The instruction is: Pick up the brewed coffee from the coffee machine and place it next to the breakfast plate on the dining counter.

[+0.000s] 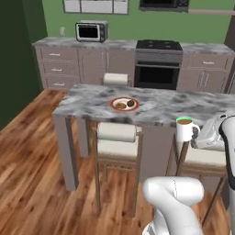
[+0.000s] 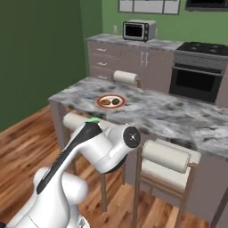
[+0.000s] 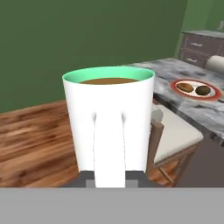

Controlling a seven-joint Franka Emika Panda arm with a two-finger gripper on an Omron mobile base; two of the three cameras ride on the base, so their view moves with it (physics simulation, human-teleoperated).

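Observation:
The brewed coffee [image 1: 184, 128] is a white mug with a green rim and brown liquid, and my gripper [image 1: 197, 134] is shut on its handle. It hangs upright in the air just short of the near edge of the dining counter [image 1: 165, 108], above the stools. In the hand view the mug [image 3: 109, 118] is close up, handle toward the camera. The breakfast plate [image 1: 125, 103] lies on the counter, to the left of the mug and farther back; it is also in the right base view [image 2: 111, 101] and the hand view [image 3: 195, 89]. The coffee machine is out of view.
Two cushioned stools [image 1: 117, 140] [image 1: 204, 158] stand tucked under the counter's near side. Another stool back [image 1: 115, 79] rises at the far side. Behind are brown cabinets, a toaster oven [image 1: 92, 31] and a stove [image 1: 158, 64]. Wooden floor lies to the left.

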